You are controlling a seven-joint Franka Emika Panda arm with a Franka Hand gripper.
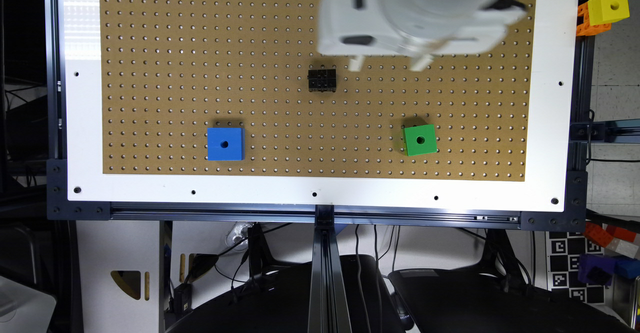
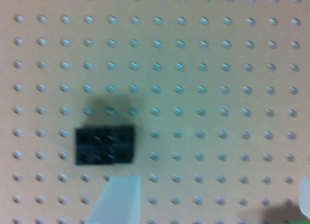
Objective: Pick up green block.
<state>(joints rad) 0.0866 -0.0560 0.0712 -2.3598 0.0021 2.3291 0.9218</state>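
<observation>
Exterior view: hand (image 1: 389, 63) hangs above the pegboard worktop (image 1: 160, 63), blurred, well apart from the green block (image 1: 420, 140), which sits flat on the board toward the exterior view's right, near the front edge, slightly rotated against the hole grid. Wrist view: two pale fingers (image 2: 118, 200) set wide apart, nothing between them, so the hand is fully spread and empty. A small black block (image 2: 105, 145) lies just beside one finger. Risks, as judged: finger clips the black block while the hand travels low; jaws come down square to the grid while the cube sits skewed, so they catch corners and twist it. Blue block (image 1: 225, 144) is well clear, no concern.
</observation>
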